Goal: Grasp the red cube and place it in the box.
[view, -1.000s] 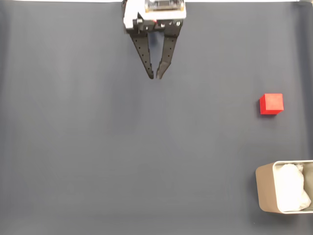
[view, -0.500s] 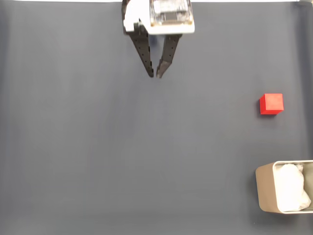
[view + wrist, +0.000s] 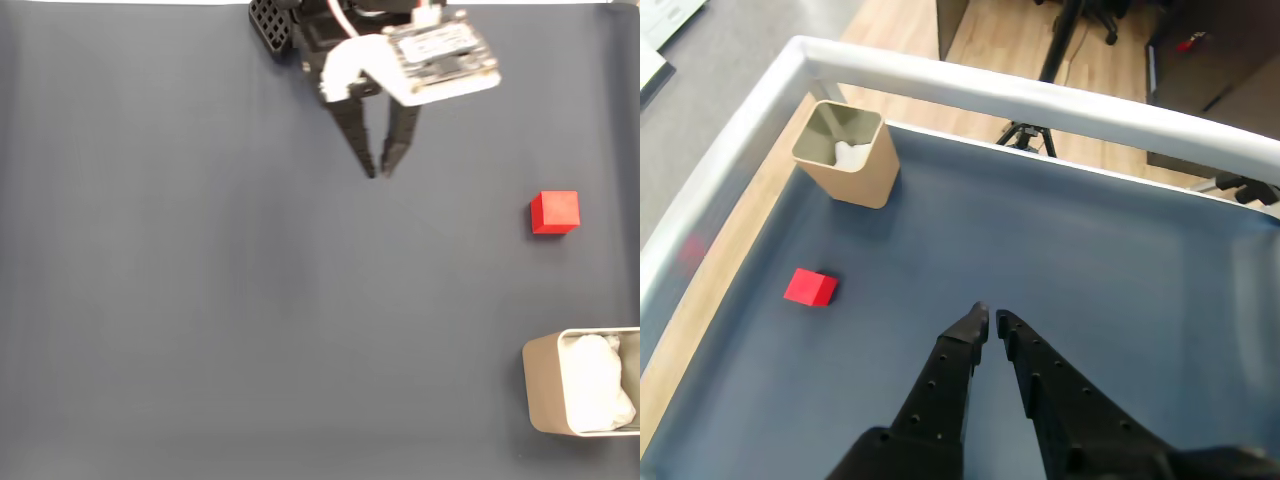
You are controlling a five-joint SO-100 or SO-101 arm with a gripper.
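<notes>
An office or lab: past the table's white edge (image 3: 1060, 100), the wrist view shows wood flooring (image 3: 990, 40), a tripod (image 3: 1025, 135) at 12 o'clock and chair wheels (image 3: 1100, 15) beyond.

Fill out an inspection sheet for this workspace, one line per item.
Surface: dark blue-grey mat, white raised rim in the wrist view.
Red cube: on the mat, untouched, apart from the box.
Box: at the fixed view's lower right edge, white wadding inside.
Clutter: nothing seen.
Gripper: above the mat, fingertips nearly together, holding nothing.
Cables: thin wires at the arm.
Surroundings: wooden floor, tripod legs.
</notes>
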